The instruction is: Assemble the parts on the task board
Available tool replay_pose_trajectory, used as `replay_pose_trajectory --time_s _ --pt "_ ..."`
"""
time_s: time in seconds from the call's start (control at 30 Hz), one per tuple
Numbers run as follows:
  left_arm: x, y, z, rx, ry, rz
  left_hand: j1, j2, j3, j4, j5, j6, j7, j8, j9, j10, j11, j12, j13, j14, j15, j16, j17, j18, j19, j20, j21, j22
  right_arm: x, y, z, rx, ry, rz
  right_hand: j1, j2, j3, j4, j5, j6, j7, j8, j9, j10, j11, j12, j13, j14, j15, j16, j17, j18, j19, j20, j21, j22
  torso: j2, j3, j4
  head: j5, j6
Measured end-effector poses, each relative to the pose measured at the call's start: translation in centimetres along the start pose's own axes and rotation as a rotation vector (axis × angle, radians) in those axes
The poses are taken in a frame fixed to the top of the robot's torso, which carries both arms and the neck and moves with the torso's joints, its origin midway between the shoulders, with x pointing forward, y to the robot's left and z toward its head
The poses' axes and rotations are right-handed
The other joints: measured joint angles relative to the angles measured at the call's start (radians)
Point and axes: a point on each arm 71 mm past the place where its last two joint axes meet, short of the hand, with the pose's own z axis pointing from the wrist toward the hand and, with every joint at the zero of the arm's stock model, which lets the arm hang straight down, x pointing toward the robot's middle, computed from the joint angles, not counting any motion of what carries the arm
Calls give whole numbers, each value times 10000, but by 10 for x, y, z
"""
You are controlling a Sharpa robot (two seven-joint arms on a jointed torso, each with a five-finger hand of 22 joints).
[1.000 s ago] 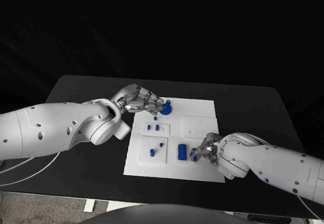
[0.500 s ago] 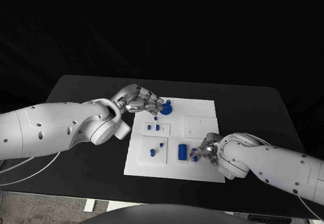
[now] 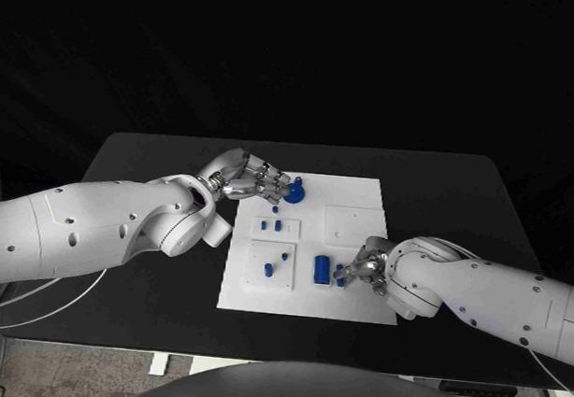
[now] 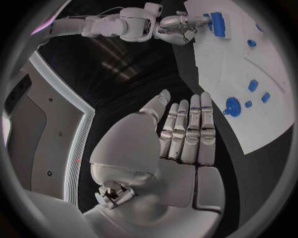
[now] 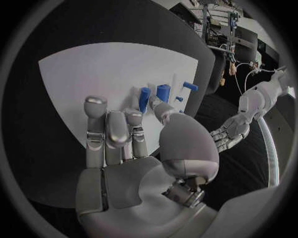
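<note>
1. The right hand point(image 3: 366, 266) covers a small blue piece point(image 5: 144, 99) at the board's point(image 3: 345, 302) right side; from the head view, whether the fingers grip it cannot be told.
2. The left hand point(image 3: 251, 178) hides the board's far left corner.
3. The small blue pieces point(image 3: 274, 225) mid-board are too small to make out their shapes.

My black table point(image 3: 142, 308) stands in darkness on a pale speckled floor point(image 3: 69, 367), with a cluttered shelf point(image 5: 217, 20) beyond.
</note>
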Motion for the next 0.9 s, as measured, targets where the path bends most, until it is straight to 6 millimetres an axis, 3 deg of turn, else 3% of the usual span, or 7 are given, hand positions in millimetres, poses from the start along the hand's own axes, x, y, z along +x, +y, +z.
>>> replay_pose_trajectory --time_s 0.23,0.6,0.77,0.9 --pt "0 0 0 -4 -3 1 0 0 -28 28 -40 0 0 0 0 0 0 0 0 0 0 0 0 0 0 0 0 -9 0 0 0 -22 -26 21 92 -92 -113 218 0 0 0 0 -49 0 0 -48 -58 0 0 -44 -30 0 0 0 -102 0 0 1 -1 -12 0" --pt "-2 1 0 -36 -30 12 0 0 -28 28 -40 0 0 0 0 0 0 0 0 0 0 0 0 0 0 0 0 -8 -3 -3 -1 -119 -98 85 280 -154 20 138 -22 -25 24 -1 -61 -36 35 -107 -92 0 0 -117 -63 1 0 0 -201 0 -3 7 -3 -38 0" --pt "-3 2 0 -70 -63 26 0 0 -28 28 -40 0 0 0 0 0 0 0 0 0 0 0 0 0 0 0 0 -8 -4 -6 -1 -194 -105 112 748 169 114 -206 -76 -25 24 -1 -90 -36 35 -107 -99 0 0 -155 -70 1 0 0 -250 0 -4 8 -4 -53 0" --pt "-4 2 -1 -96 -83 33 0 0 -28 28 -40 0 0 0 0 0 0 0 0 0 0 0 0 0 0 0 0 -7 -5 -6 -1 -287 -79 114 1005 437 -209 -548 -76 -25 24 -1 -157 -36 35 -130 -99 0 0 -155 -70 1 5 -6 -250 -1 -4 12 -3 -70 0"
